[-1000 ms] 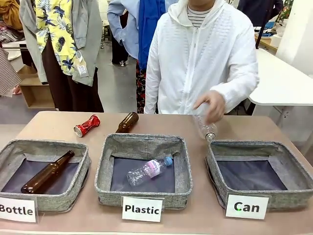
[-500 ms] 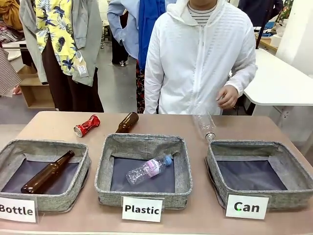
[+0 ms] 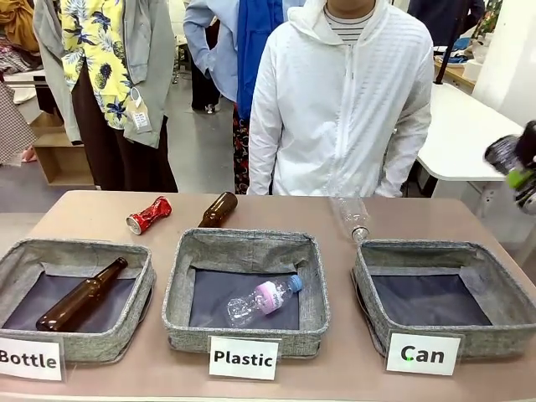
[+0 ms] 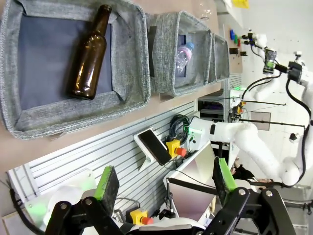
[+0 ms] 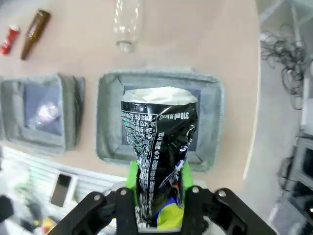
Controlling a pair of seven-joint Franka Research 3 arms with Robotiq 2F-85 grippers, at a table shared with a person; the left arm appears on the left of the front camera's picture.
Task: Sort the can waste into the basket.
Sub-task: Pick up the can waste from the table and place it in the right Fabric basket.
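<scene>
the right gripper [image 5: 159, 172] is clamped on the small black crushed metal can with silvery-white print [image 5: 159, 129], its green pads pressing the can's lower half. the can's long axis runs along the fingers, pale end away from the wrist. it points straight at the grey fabric square basket with the dark floor and the "can" sign [image 5: 209, 122], which lies directly beyond it in the right wrist view. in the front view this gripper hangs high, above and right of that basket's far corner. the drop looks to call for a move down along the fingers' own line. the shiny red crushed can [image 3: 149, 214] lies on the table at the far left, nearer the left gripper [image 4: 165, 180], whose jaws stand wide with nothing between them.
</scene>
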